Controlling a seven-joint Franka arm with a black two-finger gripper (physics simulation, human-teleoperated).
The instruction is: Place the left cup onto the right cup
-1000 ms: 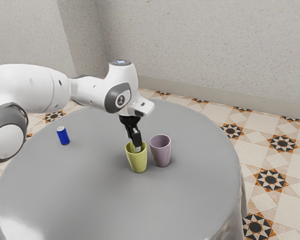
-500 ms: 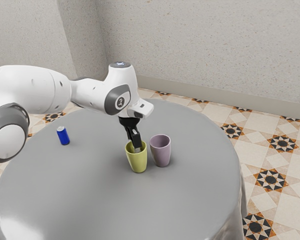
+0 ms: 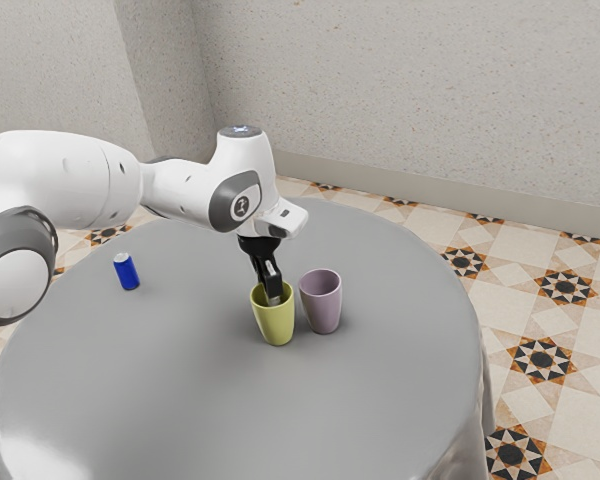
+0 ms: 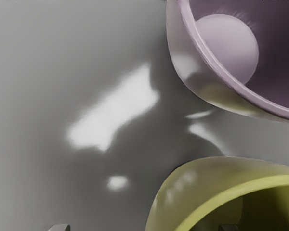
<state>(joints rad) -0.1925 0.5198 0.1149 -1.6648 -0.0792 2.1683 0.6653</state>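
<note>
Now, gripper (image 3: 272, 288) apart astride rim of yellow-green cup (image 3: 274, 322), purple cup (image 3: 321, 303) just beside

The white arm (image 3: 110, 190) reaches in from the exterior view's left, wrist bent downward. Its black gripper (image 3: 271, 284) points down (fingers parted).
</note>
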